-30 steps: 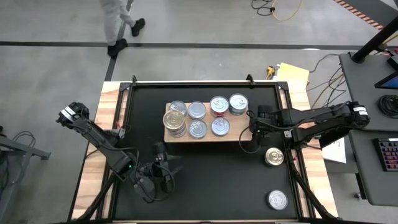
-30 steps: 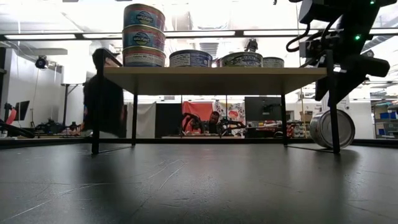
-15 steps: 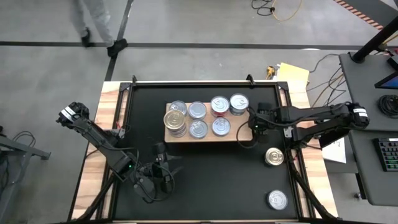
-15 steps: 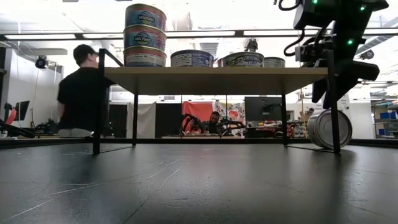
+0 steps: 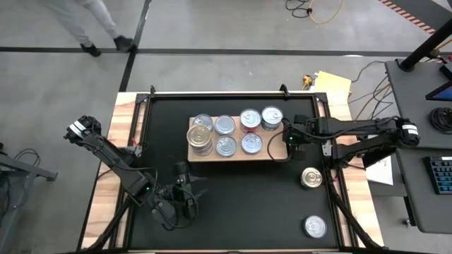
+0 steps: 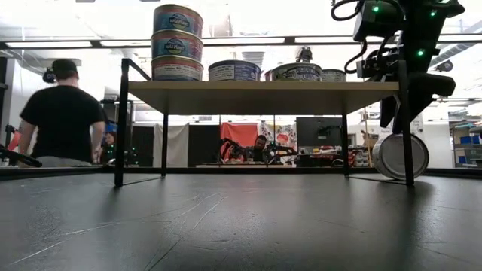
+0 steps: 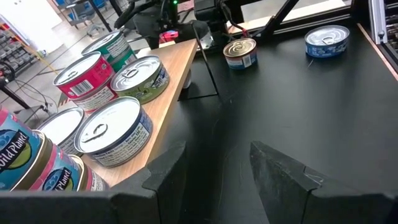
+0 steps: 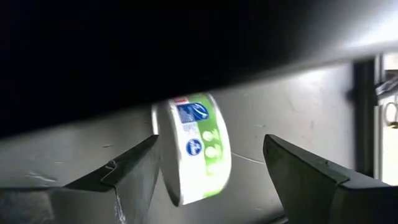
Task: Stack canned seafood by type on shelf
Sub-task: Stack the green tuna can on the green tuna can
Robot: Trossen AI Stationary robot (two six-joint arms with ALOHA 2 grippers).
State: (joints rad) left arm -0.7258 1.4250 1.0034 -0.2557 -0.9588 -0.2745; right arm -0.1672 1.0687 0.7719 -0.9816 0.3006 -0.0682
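Tins on shelf (image 7: 176,65), 2 tins (image 7: 240,52) beyond

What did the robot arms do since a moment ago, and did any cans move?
The right gripper slid a little farther from the front along the right end of the shelf, toward the green-labelled can at its back right corner; its fingers are open around nothing. In the room behind, a person walked on. The left gripper stayed put near the front, and the shelf shifted slightly to the right with its cans, including the three-can stack, but the two loose cans stayed put.
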